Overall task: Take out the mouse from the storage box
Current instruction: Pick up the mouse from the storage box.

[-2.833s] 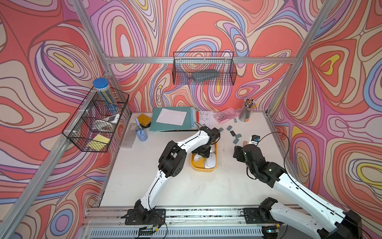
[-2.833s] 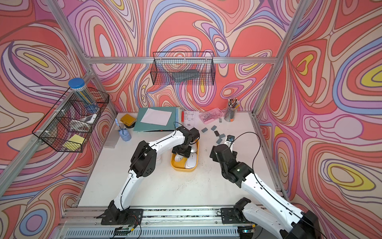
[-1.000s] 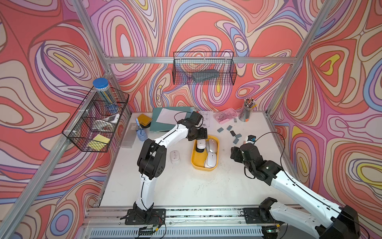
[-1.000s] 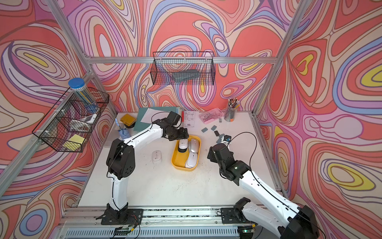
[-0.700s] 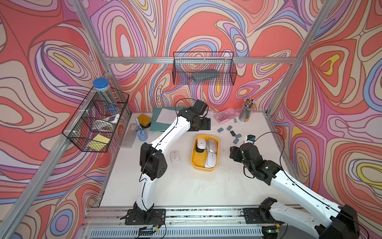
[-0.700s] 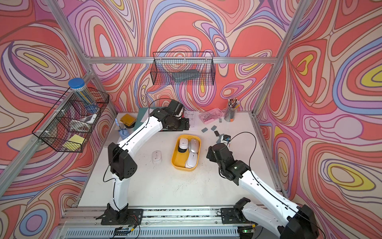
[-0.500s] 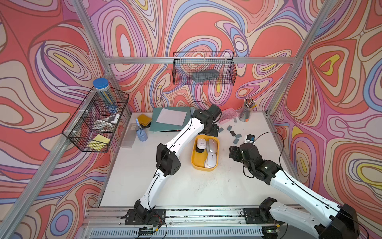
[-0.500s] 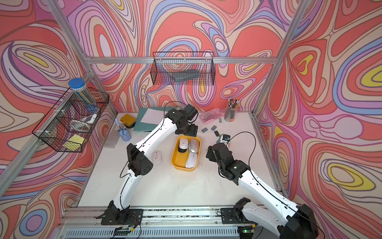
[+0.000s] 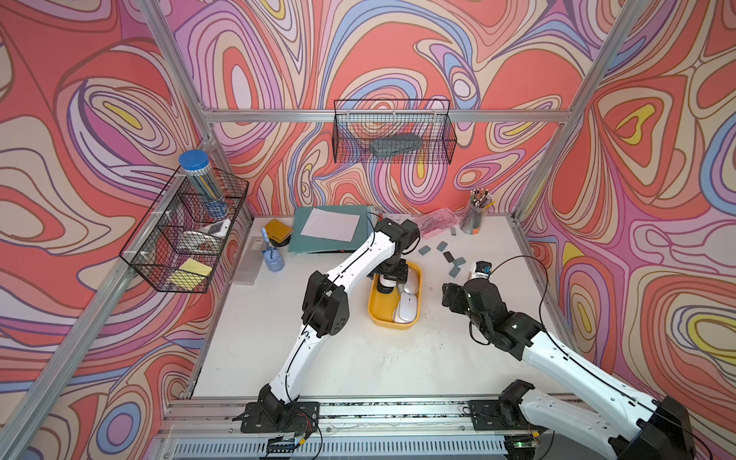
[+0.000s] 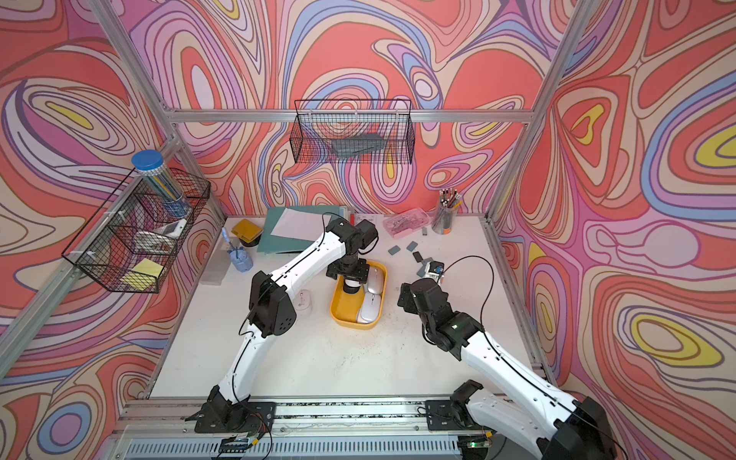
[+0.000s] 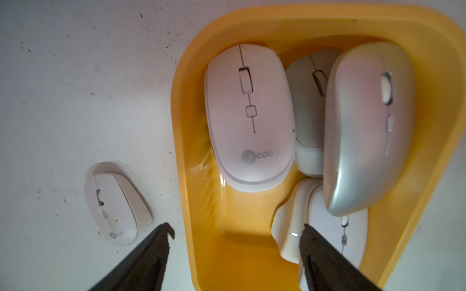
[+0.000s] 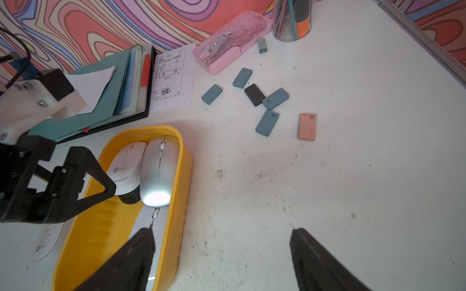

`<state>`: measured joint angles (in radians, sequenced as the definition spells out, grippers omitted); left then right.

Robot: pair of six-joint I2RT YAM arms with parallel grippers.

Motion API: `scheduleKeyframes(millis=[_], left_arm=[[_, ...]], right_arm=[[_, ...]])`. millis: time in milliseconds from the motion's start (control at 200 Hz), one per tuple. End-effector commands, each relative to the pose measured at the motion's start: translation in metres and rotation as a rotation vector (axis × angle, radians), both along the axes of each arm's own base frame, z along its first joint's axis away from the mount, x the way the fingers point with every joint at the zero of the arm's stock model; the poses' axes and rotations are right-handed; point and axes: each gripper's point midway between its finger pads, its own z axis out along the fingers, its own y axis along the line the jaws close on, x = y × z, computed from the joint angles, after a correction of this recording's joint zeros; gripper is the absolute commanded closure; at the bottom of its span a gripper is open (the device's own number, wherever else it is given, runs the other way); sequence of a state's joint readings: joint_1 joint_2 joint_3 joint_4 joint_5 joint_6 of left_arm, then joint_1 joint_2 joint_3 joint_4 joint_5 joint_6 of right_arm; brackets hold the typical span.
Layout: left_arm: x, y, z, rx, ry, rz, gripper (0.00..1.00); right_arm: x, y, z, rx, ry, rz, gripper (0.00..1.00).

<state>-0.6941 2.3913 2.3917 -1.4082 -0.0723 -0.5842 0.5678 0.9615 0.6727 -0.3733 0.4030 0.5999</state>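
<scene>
On the white table [image 9: 378, 366], centre: storage box [image 9: 377, 308], yellow, oblong, holding a white mouse [image 11: 249, 113] and a silver mouse [image 11: 368, 126], the silver one lying partly over two more pale mice. Just beside the box, on bare table: a second white mouse [image 10: 304, 299], clear of the box wall. Left gripper [image 11: 235, 228]: above the box's far end, jaws spread, nothing between. Right gripper [image 12: 222, 231]: over the table on the box's other side, jaws spread, empty
</scene>
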Motion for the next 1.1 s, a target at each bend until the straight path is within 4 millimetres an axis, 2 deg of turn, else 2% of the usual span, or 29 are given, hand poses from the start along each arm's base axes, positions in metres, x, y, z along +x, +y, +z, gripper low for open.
scheduleKeyframes(millis=[0,195,386,536,781,1097], left_arm=[[0.008,-0.013,0.008,-0.07,-0.034,0.034,0.18],[0.016,-0.024,0.003,-0.113,-0.05,0.061,0.3],[0.018,-0.027,-0.011,-0.108,-0.036,0.07,0.34],[0.021,-0.024,-0.02,-0.079,-0.04,0.076,0.32],[0.027,-0.018,-0.017,-0.05,-0.084,0.083,0.28],[0.031,-0.016,-0.036,-0.021,-0.074,0.086,0.24]], right_arm=[[0.0,-0.004,0.002,-0.002,-0.023,-0.006,0.14],[0.0,-0.003,-0.001,-0.002,-0.015,-0.004,0.14],[0.0,-0.003,-0.003,-0.004,-0.013,-0.006,0.14],[0.0,-0.003,-0.005,-0.007,-0.01,-0.005,0.14],[0.0,-0.003,-0.006,-0.011,-0.005,-0.006,0.13],[0.0,-0.004,-0.006,-0.016,-0.003,-0.009,0.13]])
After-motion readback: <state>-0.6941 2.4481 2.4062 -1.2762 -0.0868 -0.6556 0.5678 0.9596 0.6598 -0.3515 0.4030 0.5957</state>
